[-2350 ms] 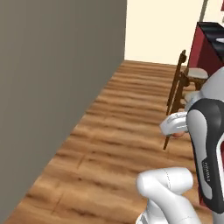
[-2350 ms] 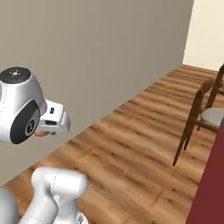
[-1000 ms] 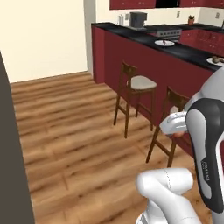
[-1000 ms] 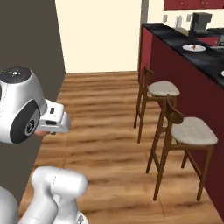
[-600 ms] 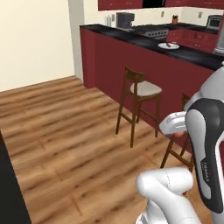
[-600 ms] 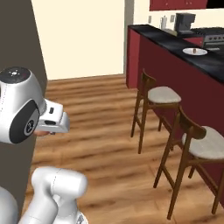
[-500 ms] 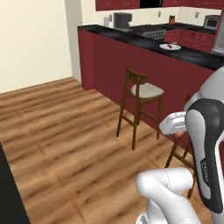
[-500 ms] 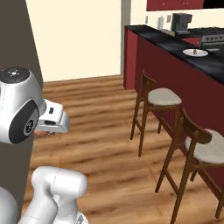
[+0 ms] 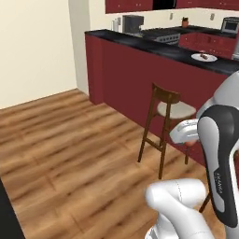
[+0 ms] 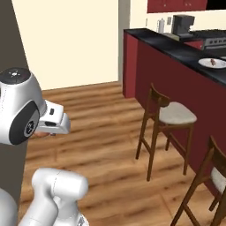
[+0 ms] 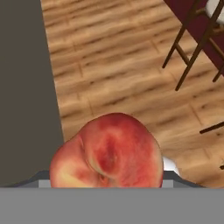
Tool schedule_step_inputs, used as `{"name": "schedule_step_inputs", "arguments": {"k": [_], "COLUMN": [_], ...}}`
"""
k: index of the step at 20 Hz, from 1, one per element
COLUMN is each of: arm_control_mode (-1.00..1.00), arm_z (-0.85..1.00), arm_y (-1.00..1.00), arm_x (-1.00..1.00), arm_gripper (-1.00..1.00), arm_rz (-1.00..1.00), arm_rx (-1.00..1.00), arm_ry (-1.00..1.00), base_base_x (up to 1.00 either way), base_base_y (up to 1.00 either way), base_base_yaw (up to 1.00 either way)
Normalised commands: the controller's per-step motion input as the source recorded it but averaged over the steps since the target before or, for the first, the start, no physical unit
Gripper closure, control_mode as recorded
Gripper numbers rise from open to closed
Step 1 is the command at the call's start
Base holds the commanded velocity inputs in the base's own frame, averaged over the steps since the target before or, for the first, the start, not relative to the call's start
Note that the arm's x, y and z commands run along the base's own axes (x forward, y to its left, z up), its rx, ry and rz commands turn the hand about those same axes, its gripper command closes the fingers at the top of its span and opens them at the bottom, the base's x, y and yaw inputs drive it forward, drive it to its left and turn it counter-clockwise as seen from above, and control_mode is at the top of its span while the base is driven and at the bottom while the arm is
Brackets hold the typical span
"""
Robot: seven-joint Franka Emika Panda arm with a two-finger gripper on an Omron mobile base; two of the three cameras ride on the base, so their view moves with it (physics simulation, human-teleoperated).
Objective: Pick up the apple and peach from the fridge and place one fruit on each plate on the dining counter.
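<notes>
1. Peach (image 11: 107, 151) sits right up against my hand camera, red and yellow, between the jaws; I read the gripper as closed on it, fingertips hidden behind the fruit
2. Counter (image 9: 154, 49) runs across ahead of me, black top on a dark red base, stools (image 9: 167, 119) along its front
3. Plate (image 10: 213, 63) lies on that top, white, with a small dark bit on it
4. Wood floor (image 11: 131, 74) shows under the held fruit

The floor (image 9: 70, 154) is glossy wood plank. The dining surface (image 10: 185, 55) is polished black stone on a smooth dark red base; stools (image 10: 170, 128) are dark wood with cloth cushions. The peach (image 11: 107, 153) looks matt, softly mottled.
</notes>
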Motion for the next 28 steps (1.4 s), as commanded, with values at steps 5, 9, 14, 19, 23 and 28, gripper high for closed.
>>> {"name": "schedule_step_inputs", "arguments": {"k": [5, 9, 14, 19, 23, 28], "arm_control_mode": [1.00, 1.00, 1.00, 1.00, 1.00, 1.00], "arm_z": [0.00, 0.00, 0.00, 0.00, 0.00, 0.00], "arm_y": [0.00, 0.00, 0.00, 0.00, 0.00, 0.00], "arm_x": [0.00, 0.00, 0.00, 0.00, 0.00, 0.00], "arm_gripper": [1.00, 1.00, 1.00, 1.00, 1.00, 1.00], "arm_rz": [0.00, 0.00, 0.00, 0.00, 0.00, 0.00], "arm_rx": [0.00, 0.00, 0.00, 0.00, 0.00, 0.00], "arm_ry": [0.00, 0.00, 0.00, 0.00, 0.00, 0.00], "base_base_x": [1.00, 1.00, 1.00, 0.97, 0.92, 1.00], "base_base_y": [0.32, 0.32, 0.31, 0.06, 0.00, 0.00], "base_base_yaw": [-0.17, -0.21, -0.23, -0.50, -0.61, -0.51]}}
